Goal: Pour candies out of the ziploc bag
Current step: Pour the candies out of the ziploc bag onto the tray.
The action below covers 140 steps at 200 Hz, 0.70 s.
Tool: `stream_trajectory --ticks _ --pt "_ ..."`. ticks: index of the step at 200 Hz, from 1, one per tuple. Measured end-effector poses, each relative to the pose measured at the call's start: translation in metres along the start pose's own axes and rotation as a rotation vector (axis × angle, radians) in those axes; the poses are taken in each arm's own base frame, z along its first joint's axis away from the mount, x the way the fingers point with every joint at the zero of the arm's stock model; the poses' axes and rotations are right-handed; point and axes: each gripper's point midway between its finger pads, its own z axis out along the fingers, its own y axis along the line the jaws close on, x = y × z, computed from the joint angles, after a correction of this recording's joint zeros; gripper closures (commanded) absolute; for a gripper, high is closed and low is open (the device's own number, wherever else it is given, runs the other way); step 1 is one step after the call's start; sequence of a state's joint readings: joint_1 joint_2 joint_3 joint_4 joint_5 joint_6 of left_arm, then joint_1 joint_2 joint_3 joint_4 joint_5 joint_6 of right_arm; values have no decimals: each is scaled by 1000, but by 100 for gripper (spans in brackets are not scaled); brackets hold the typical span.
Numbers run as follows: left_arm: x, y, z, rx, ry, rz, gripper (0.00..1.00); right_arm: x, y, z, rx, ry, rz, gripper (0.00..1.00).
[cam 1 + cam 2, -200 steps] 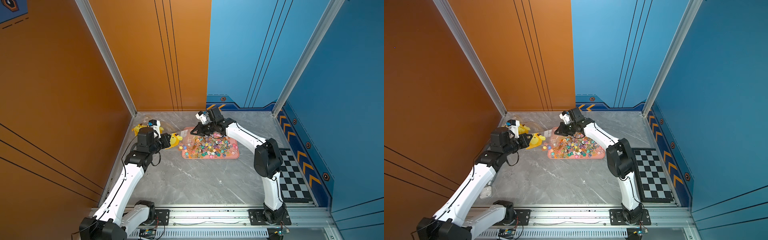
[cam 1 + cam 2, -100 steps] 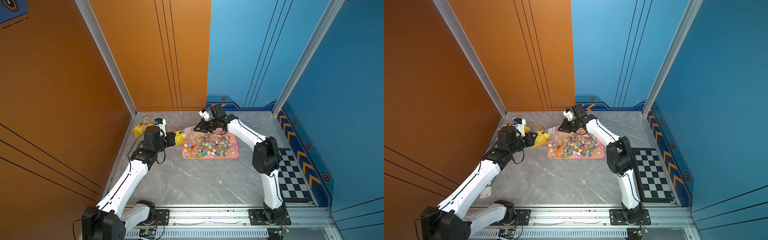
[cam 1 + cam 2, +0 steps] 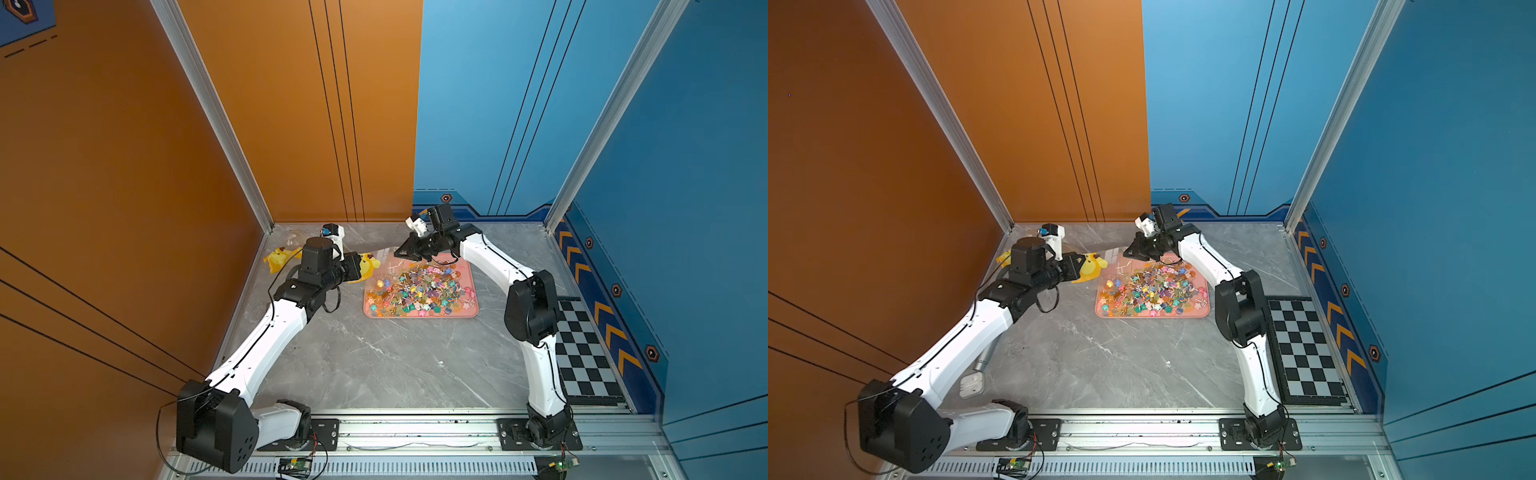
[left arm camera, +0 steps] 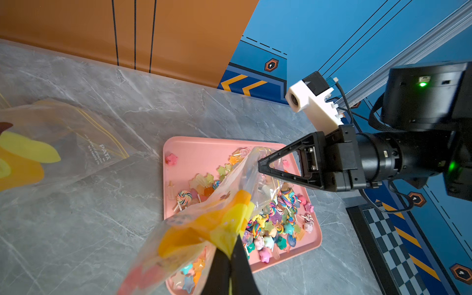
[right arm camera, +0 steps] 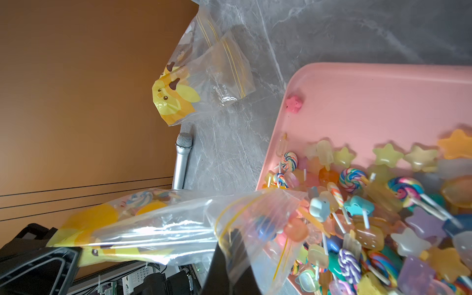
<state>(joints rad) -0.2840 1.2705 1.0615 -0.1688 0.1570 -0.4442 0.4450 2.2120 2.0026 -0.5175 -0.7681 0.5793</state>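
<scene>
The bag point(image 4: 204, 224) is stretched between the two arms. The left end effector point(image 4: 231, 258) is pressed together on its yellow printed bottom end, and the right end effector point(image 4: 260, 167) is pinching the plastic at the mouth, which hangs low over the pink tray point(image 4: 204, 150). Most of the candies point(image 3: 419, 291) already lie heaped on the tray. A few coloured shapes show through the plastic near the mouth, but I cannot tell whether they are inside the bag or under it. To finish the pour well, I would lift the bottom end well above the mouth so the film slopes steeply. The mouth should stay inside the tray's rim, and small shakes will serve better than a big swing, since the mouth sits close to the tray's edge and strays could roll off. The pinch at the mouth should hold one lip only, or the opening flattens. The worktop point(image 3: 395, 365) is smooth grey marble, so spilled sweets would slide. Spare bags point(image 5: 204, 84) and a microphone point(image 5: 181, 158) lie by the orange wall point(image 3: 291, 104), and a checkered mat point(image 3: 582, 353) lies under the blue wall point(image 3: 685, 208).
</scene>
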Motion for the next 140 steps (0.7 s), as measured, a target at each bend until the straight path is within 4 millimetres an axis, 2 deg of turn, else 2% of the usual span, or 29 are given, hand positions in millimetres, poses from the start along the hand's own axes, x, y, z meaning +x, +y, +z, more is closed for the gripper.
stream_trajectory --ticks 25,68,140 --pt "-5 -5 10 4 7 9 100 -8 -5 -5 -5 -12 8 100" --pt "-7 -10 22 -8 20 27 100 -10 -18 -3 4 -9 28 100" --pt "-16 -16 21 -9 18 52 100 -12 -15 -7 -19 -7 28 100"
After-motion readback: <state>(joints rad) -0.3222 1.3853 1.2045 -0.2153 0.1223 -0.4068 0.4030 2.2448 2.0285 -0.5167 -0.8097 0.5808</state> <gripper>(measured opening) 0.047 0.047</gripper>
